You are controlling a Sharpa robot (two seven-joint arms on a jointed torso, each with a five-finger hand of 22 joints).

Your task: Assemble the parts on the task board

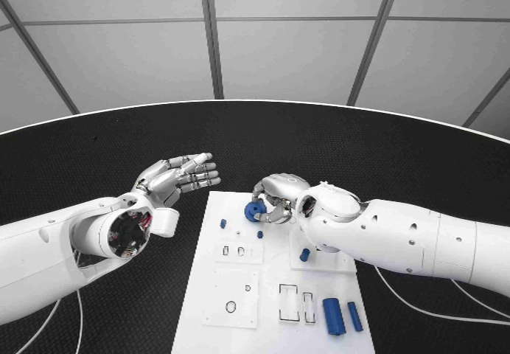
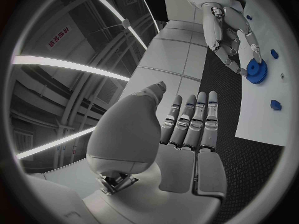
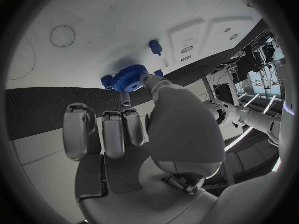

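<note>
Where the right hand (image 1: 278,198) pinches it, apparently, sits a toothed blue gear (image 1: 255,211).

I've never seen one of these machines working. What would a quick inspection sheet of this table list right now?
Surface: round black table with a pale rim.
Job's things: white task board in the middle; a blue gear at its far end; small blue pegs stand on it; two blue cylinders lie at its near right.
Clutter: nothing seen.
Hands: right hand has its fingers on the gear; left hand hangs open above the table, left of the board, holding nothing.
Cables: thin white cables trail over the table under the right arm and by the left arm.
Surroundings: grey panelled wall behind the table.
</note>
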